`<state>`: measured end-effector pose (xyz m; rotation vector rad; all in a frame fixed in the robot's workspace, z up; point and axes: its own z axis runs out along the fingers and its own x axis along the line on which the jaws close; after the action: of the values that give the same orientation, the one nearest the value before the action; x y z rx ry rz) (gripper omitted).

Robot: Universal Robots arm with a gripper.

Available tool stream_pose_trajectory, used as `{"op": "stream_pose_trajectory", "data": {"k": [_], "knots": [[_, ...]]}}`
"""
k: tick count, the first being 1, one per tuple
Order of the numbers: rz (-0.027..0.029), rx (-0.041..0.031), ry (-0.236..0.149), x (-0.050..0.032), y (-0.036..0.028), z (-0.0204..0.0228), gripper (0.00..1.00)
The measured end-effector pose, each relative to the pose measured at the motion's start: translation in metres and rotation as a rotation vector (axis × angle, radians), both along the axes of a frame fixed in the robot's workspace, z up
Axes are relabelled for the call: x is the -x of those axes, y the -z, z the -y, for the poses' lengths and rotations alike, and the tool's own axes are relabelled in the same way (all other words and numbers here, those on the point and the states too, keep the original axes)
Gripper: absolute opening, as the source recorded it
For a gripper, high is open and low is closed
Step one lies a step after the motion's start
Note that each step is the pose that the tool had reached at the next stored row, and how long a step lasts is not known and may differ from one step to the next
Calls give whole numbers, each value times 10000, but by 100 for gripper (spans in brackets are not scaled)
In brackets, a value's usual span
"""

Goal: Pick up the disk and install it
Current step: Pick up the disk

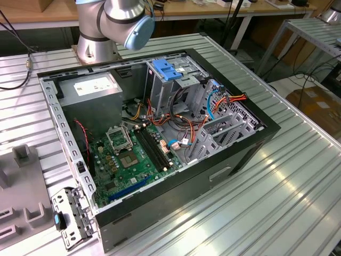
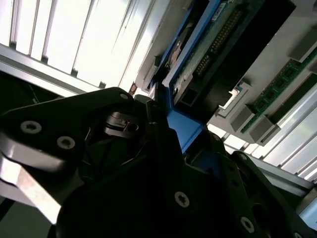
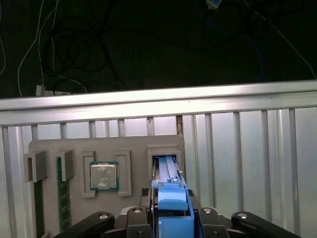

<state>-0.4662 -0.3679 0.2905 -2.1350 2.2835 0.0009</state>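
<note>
Standing on edge in a raised pocket of the grey fixture tray (image 3: pixel 133 144), the disk (image 3: pixel 168 168) has its blue end tab turned toward the gripper (image 3: pixel 172 220). From what I can see in the first wrist view, the black jaws sit tight against either side of that blue frame, clamped on it, while the far end of the disk is down between the pocket walls. The second wrist view shows the grip from close in: the gripper (image 2: pixel 171 126) is closed round the blue plastic, and past it the disk (image 2: pixel 208 44) shows its circuit-board face and a row of connector pins between the blue rails. A processor chip (image 3: pixel 104 176) lies in a square recess just beside the disk's pocket, and a green memory stick (image 3: pixel 62 198) lies in a slot farther along the tray. The tray rests on the ribbed aluminium bench (image 3: pixel 247 148), and beyond the bench edge loose cables (image 3: pixel 74 49) trail over a dark floor. In the exterior view the arm (image 1: pixel 130 18) rises from its base on the bench (image 1: pixel 266 208) behind an open computer case (image 1: pixel 213 176), which lies on its side showing the green motherboard (image 1: pixel 128 160) and a light-blue latch plate (image 1: pixel 168 70) on the drive cage. The grey fixture tray (image 1: pixel 21 181) sits near the case at the exterior view's left
</note>
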Motion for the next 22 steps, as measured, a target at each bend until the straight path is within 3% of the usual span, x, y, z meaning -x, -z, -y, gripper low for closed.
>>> {"op": "stream_pose_trajectory", "data": {"k": [11,22], "knots": [[1,0,-7,0,0,0,37],[0,0,-420,0,0,13,37]]}}
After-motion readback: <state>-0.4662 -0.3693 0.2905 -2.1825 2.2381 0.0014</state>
